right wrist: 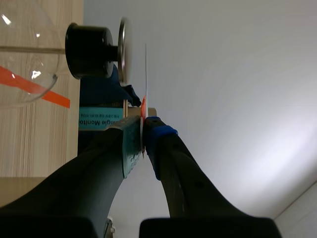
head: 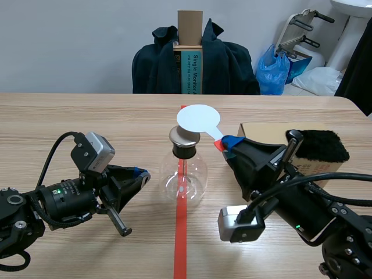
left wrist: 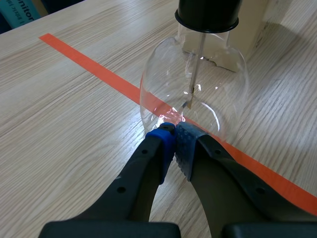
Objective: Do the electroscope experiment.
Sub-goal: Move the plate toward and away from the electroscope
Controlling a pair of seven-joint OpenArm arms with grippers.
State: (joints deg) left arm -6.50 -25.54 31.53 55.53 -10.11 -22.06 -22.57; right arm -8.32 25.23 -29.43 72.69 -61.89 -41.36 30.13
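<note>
Scene view: a wooden table (head: pixel 87 116) with the electroscope (head: pixel 185 174) standing at its middle, on the orange-red tape line.
Electroscope: a clear round flask (left wrist: pixel 163 84), upright, with a black stopper (head: pixel 186 150) in its neck and a metal plate (head: pixel 185 136) on top. A thin rod (left wrist: pixel 197 64) hangs inside the glass.
White disc: the white disc (head: pixel 198 118) on a red handle (right wrist: pixel 143 105) is held flat just above the metal plate. The right wrist view shows a narrow gap between the two.
Right gripper: the right gripper (head: pixel 228 143) sits beside the flask's top, its pads pinching the red handle.
Left gripper: the left gripper (head: pixel 144 174) lies low over the table, fingers pressed together on nothing. Its tips are short of the flask's left side, with a visible gap to the glass.
Behind the right arm: a cardboard box (head: pixel 261 132) with a black furry pad (head: pixel 319 145) on it.
Far side: a dark jacket (head: pixel 221 64) and a blue bag (head: pixel 273 70) beyond the table.
</note>
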